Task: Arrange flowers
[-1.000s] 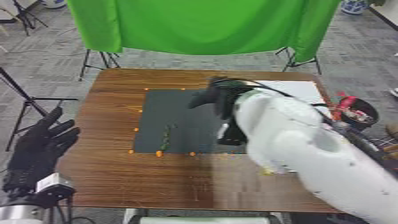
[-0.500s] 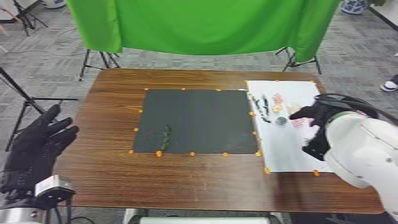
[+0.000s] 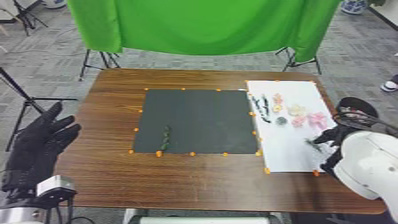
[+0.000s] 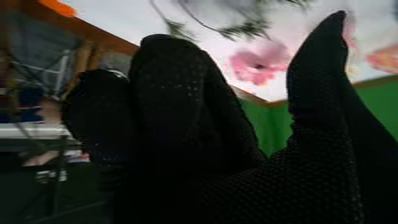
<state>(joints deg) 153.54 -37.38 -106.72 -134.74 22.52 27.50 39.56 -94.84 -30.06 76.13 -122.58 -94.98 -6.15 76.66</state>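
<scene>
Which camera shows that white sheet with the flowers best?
The head view: nearly all of the white sheet lies in sight from above, flowers on it. The right wrist view catches part of the sheet, up close, beyond the black-gloved right hand.

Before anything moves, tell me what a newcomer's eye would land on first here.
Likely the bright green cloth hanging beyond the table, at the head view's top. Next, the black-gloved right hand at the white sheet's right edge, near the pink flower.

Right robot hand (image 3: 331, 135) (fingers bent).
</scene>
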